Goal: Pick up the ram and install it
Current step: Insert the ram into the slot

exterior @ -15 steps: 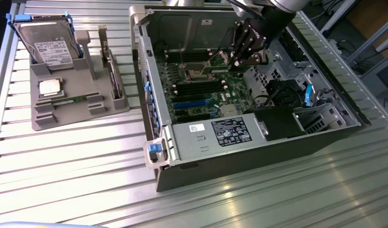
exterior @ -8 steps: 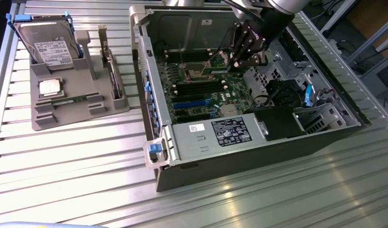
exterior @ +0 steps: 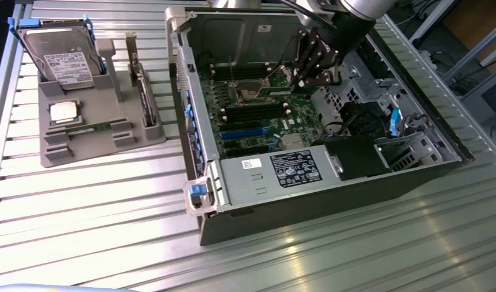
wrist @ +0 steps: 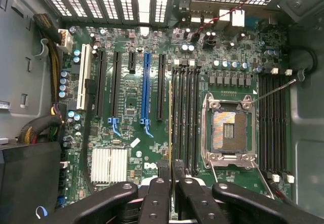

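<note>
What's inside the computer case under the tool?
The motherboard, its empty processor socket and memory slots. The tool grips the ram edge-on; what lies directly beneath it is covered.

The arm (exterior: 363, 8) hangs over the tabletop (exterior: 86, 201) by the edge along the top of the exterior view, toward that edge's right corner. Its dark wrist (exterior: 345, 31) slants down toward the exterior view's left, carrying the tool (exterior: 311, 73) with its fingertips pointed down. In the wrist view the tool's (wrist: 170, 167) two slim fingers (wrist: 162, 169) stand side by side with a narrow gap between them, pinching the thin edge of the ram (wrist: 170, 128), while its black outer links splay wide to either side.
</note>
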